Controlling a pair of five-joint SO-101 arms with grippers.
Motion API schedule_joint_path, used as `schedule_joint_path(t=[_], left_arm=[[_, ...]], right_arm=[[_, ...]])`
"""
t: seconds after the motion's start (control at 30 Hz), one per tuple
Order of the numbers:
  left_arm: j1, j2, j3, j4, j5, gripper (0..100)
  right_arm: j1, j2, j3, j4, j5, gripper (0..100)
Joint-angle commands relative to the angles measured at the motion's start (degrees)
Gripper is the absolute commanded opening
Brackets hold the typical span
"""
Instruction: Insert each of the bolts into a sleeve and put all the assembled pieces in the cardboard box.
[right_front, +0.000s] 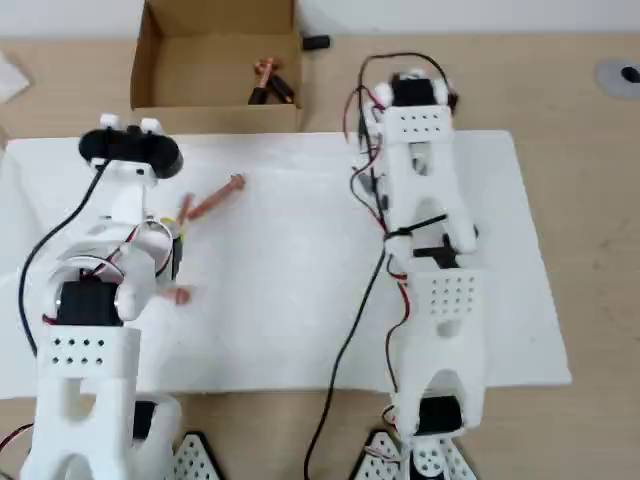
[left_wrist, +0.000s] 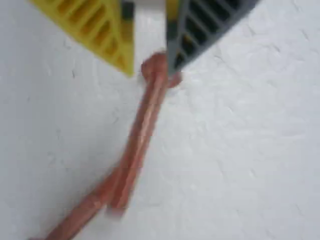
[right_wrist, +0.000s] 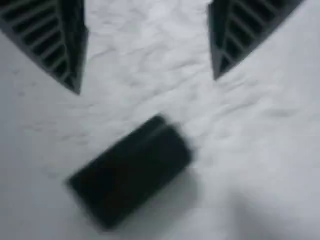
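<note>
Item: open brown cardboard box (right_front: 215, 120) on a wooden table (right_front: 580, 200), holding assembled pieces (right_front: 270, 82), copper bolts seated in black sleeves, lying against its inner wall. A small black cylindrical piece (right_front: 316, 42) lay on the table just beside the outside of the box. A white textured mat (right_front: 290, 300) was spread from the box's front wall toward the arm bases. The high view supplied placement. The white left arm (right_front: 100, 300) stood over the mat near the box's front wall, and the white right arm (right_front: 430, 250) stood folded over the mat beside the box's other front corner. A further copper-coloured piece (right_front: 178, 295) lay partly under the left arm, farther from the box. The left wrist view supplied grip detail. The left gripper (left_wrist: 150, 72), with one yellow ribbed finger and one grey, stood narrowly apart astride the head of a long copper-coloured metal bolt (left_wrist: 145, 130). The grey finger touched the head and the yellow one was just beside it, not clamped. A second copper bolt (left_wrist: 75, 220) crossed the first at its far end, both flat on the mat. The right wrist view supplied the right gripper (right_wrist: 146, 84), its dark ribbed fingers spread wide above a short black cylindrical sleeve (right_wrist: 130, 175) lying on its side on the mat, untouched. Its distance from the box could not be told.
</note>
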Motion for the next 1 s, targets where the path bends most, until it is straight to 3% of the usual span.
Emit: schedule_joint_path(t=[0.0,0.3,0.7,0.97], left_arm=[[0.5,-1.0,0.6,-0.9,-1.4,5],[0.5,-1.1,1.4,-4.3,-1.1,5],[-1.3,-1.1,6.4,-11.6,-1.3,6],[-1.0,-1.1,7.9,-11.8,-2.3,6]], right_arm=[[4.1,-2.2,1.4,1.3,-3.1,19.1],[6.3,-0.6,1.3,-0.9,-4.4,19.1],[1.5,2.6,0.7,-4.7,-9.3,19.2],[1.1,2.6,-13.1,-2.3,-11.7,19.1]])
